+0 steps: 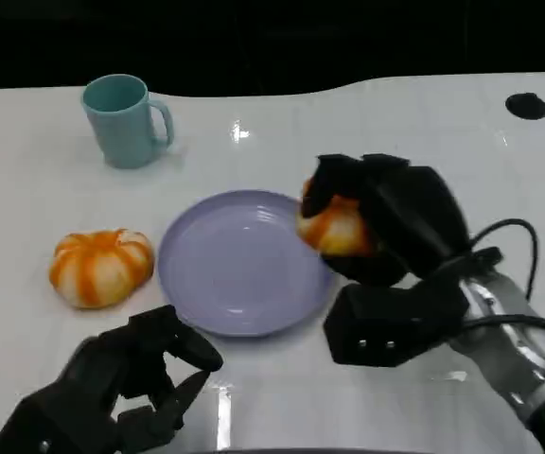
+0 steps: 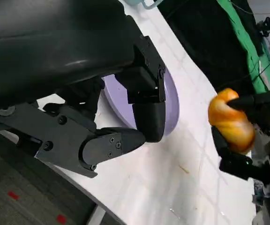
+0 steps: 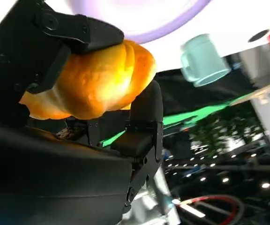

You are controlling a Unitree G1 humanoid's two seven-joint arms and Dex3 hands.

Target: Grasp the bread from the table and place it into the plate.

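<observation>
Holding a bread [image 1: 334, 230] off the tabletop, the right hand [image 1: 386, 222] hangs at the plate's [image 1: 239, 265] right rim, so the grasp looks done and the lift too. What is left, by my reading, is to carry the bread inward over the plate's middle, lower it and let go. The bread is clear of the table, raised just beside and partly over the rim; it is not yet resting in the plate.

The right hand's fingers [image 3: 69, 33] wrap the bread from both sides, closed firmly on it, with the orange crust bulging between them in the right wrist view. The left wrist view shows the same bread [image 2: 231, 122] pinched from above and below, well clear of the white surface.

The left hand [image 1: 112, 388] sits near the front edge of the tabletop, left of centre, its fingers curled and closed, holding nothing and touching no object.

A 2nd bread [image 1: 100, 267] lies on the tabletop left of the plate, untouched. A mug [image 1: 121, 120] stands toward the far left corner, well apart from both hands.
</observation>
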